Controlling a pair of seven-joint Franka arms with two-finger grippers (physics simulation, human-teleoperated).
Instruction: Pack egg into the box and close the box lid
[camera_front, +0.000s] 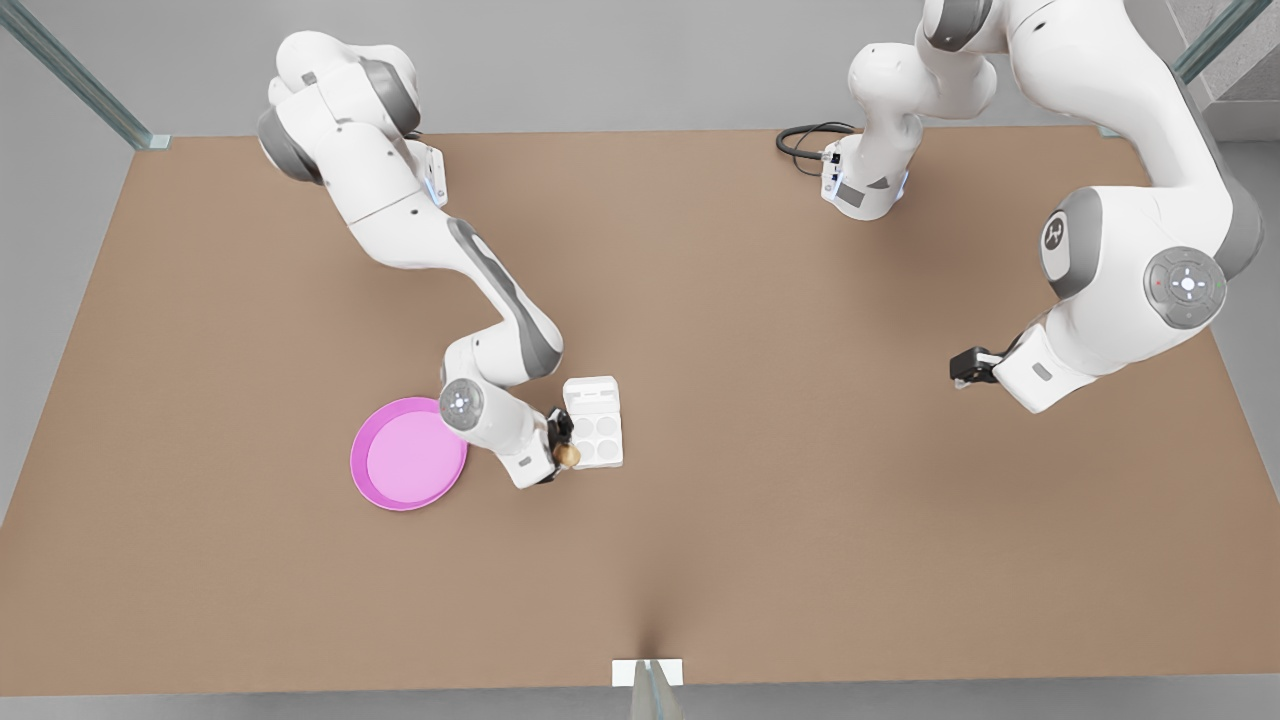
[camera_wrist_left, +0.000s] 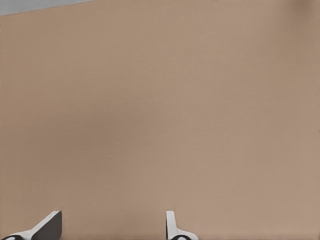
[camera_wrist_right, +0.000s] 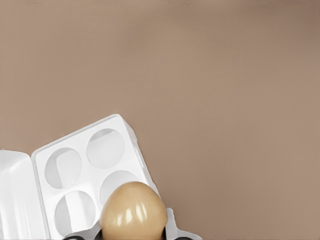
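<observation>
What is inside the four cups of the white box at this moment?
All four cups of the box look empty. The egg, held in the right gripper, hangs over the box's edge and partly covers one cup. The left gripper waits apart.

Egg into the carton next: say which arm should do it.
Right. The right gripper already holds the egg beside the open carton. The left gripper waits far off, open.

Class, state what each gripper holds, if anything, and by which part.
The right gripper grips the egg by its lower sides, beside the box. The left gripper is open, holding nothing.
</observation>
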